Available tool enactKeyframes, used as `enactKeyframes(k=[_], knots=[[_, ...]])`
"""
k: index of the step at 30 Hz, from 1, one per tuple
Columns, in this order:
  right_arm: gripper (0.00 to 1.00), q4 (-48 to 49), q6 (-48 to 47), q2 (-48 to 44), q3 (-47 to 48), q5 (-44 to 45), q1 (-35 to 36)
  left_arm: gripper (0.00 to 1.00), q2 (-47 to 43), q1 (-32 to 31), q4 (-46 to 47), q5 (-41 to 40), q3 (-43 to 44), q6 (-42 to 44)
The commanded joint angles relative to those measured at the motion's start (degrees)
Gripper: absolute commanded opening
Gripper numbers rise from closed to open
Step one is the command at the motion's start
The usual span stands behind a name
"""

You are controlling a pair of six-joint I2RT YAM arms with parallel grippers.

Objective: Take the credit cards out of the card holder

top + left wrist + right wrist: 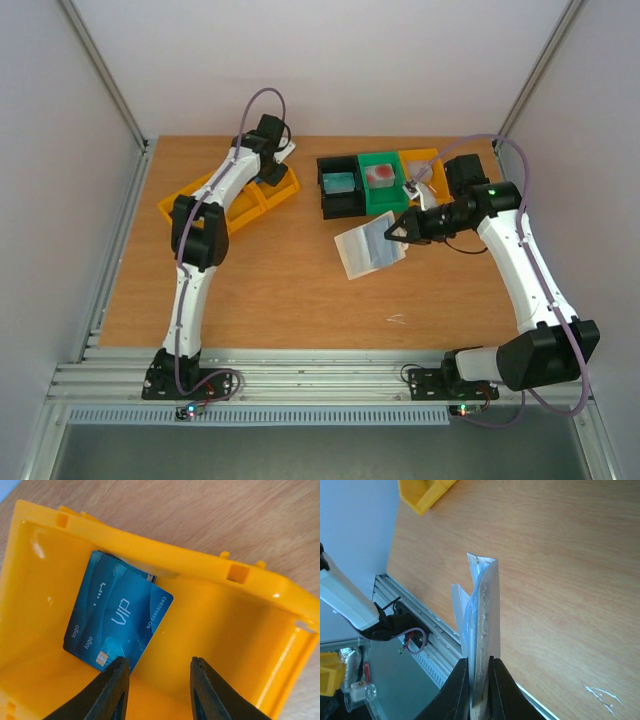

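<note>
The card holder [482,605] is gripped edge-on by the right pincer [479,662] at lower centre. Credit cards [117,615] are laid in a yellow bin [225,610]; the left pincer [157,680] is parted, empty

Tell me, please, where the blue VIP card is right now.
In the left wrist view, the blue VIP card lies inside the left-hand yellow bin, against its wall, just beyond the left tool.

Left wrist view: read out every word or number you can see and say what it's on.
"VIP": top credit card in the yellow bin.
"NO" plus a number, digits too small to trust: same card.
"logo", twice: once on that card, once on the card beneath.
Other views: nothing readable.
</note>
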Motion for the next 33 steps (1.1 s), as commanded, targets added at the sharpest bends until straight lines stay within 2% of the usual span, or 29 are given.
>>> enactKeyframes(k=[1,4,9,14,26,30,33], knots=[[0.01,-2.13,-1.59,-0.06,0.03,2.01,-0.34,0.34,2.92,-0.11,1.71,-3.38,4.32,3.03],[0.01,-3.08,-1.88,0.28,0.0,2.97,-0.34,0.26,4.86,-0.62,0.97,-2.18,4.03,4.65],[0.01,-3.8,-1.99,1.3,0.42,3.56,-0.41,0.14,2.38,-0.78,4.53,1.26,-2.53,5.31],[0.01,-4.62,-2.73,1.82,1.45,4.18,-0.43,0.0,6.42,-0.57,1.03,0.83,1.34,5.04],[0.01,-5.59,-2.95,0.35,1.44,5.4,-0.43,0.0,12.43,0.04,1.59,-7.96,5.54,9.05],[0.01,-5.66,-2.85,-0.36,1.36,5.41,-0.43,0.01,11.81,0.84,4.6,-10.75,5.25,7.98],[0.01,-5.84,-2.8,-0.7,1.31,5.8,-0.43,0.04,11.46,0.93,9.72,-13.29,3.45,10.2]])
